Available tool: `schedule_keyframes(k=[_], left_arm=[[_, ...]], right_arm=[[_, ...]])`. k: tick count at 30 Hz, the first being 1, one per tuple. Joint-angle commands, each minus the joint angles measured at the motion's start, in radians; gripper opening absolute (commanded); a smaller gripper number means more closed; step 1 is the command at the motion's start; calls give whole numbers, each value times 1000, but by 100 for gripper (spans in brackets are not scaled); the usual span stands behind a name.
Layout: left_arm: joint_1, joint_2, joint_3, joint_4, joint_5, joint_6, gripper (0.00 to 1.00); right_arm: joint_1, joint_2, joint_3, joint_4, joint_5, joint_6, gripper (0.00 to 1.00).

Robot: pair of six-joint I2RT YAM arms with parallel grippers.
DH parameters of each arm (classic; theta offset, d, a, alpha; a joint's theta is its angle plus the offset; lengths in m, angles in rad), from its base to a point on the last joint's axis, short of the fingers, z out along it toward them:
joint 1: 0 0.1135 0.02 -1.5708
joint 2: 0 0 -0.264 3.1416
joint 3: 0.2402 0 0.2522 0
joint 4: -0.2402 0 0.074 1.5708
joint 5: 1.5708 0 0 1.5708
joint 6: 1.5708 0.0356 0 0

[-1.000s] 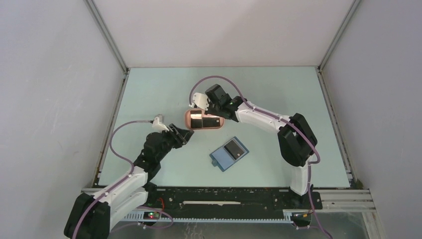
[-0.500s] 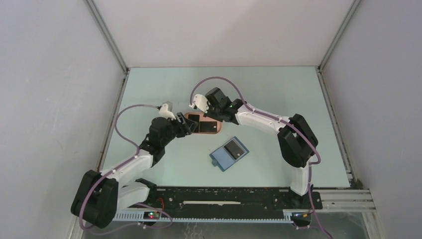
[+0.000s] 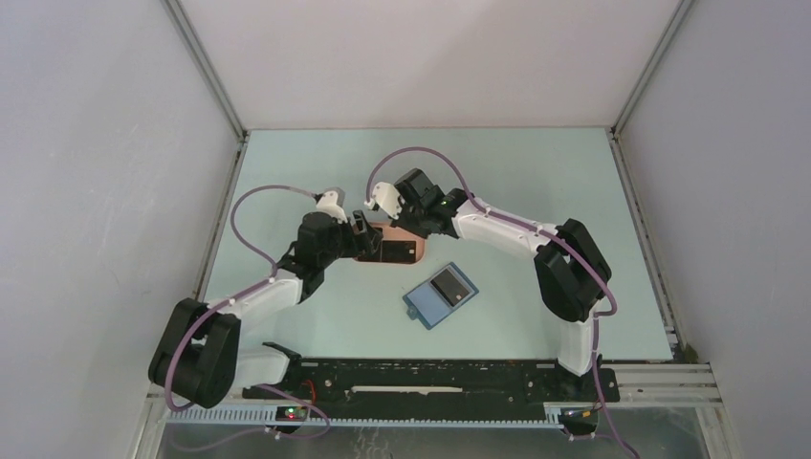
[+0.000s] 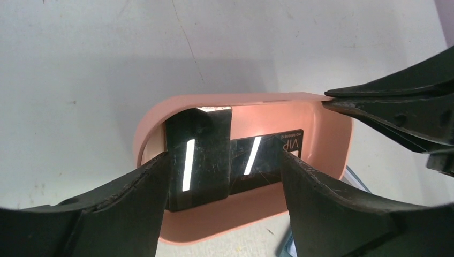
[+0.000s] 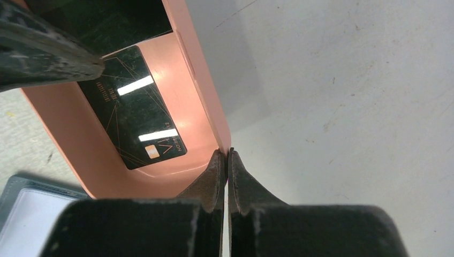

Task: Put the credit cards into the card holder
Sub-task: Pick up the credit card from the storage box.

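Note:
Two black credit cards lie in a pink oval tray (image 4: 241, 101): one (image 4: 198, 155) leans up at the left, and the other, marked VIP (image 4: 267, 158), lies flat (image 5: 134, 118). My left gripper (image 4: 226, 160) stands open over the tray's near wall, with both cards between its fingers and neither touched. My right gripper (image 5: 228, 152) is shut on the tray's rim at the far end. From above, the left gripper (image 3: 371, 239) and right gripper (image 3: 409, 228) meet at the tray (image 3: 416, 251). The blue card holder (image 3: 440, 295) lies open on the table, just in front and to the right.
The pale green table is walled in by white panels at the back and on both sides. A corner of the card holder (image 5: 27, 214) shows beside the tray's end. A finger (image 5: 43, 53) of the left gripper crosses the top left of the right wrist view.
My left arm has moved slightly forward at the tray, and its jaws have opened wider. The right arm has stayed on the tray's rim.

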Motion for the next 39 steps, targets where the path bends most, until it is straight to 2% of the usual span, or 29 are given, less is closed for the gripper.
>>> schedule_keyframes(k=[1,12,21,25,29,31,39], left_arm=[[4,19,45,4,-11,31,79],[4,-19,21,-82,-63,3,79],[4,-73,-6,-97,-70,-11,76],[4,-139,-22,-123,-85,-36,75],[4,-213,-43,-175,-154,-70,75],[6,-240,-59,-194,-181,-80,76],[38,-215,-49,-259,-197,-33,77]], right_arm=[[6,-43,56,-7,-54,39,0],[-49,136,201,-115,-270,149,0],[-61,158,168,-104,-301,191,0],[-75,140,120,-47,-314,241,2],[-86,140,95,-9,-312,309,4],[-87,147,97,-16,-322,308,7],[-114,115,124,-91,-401,233,41]])
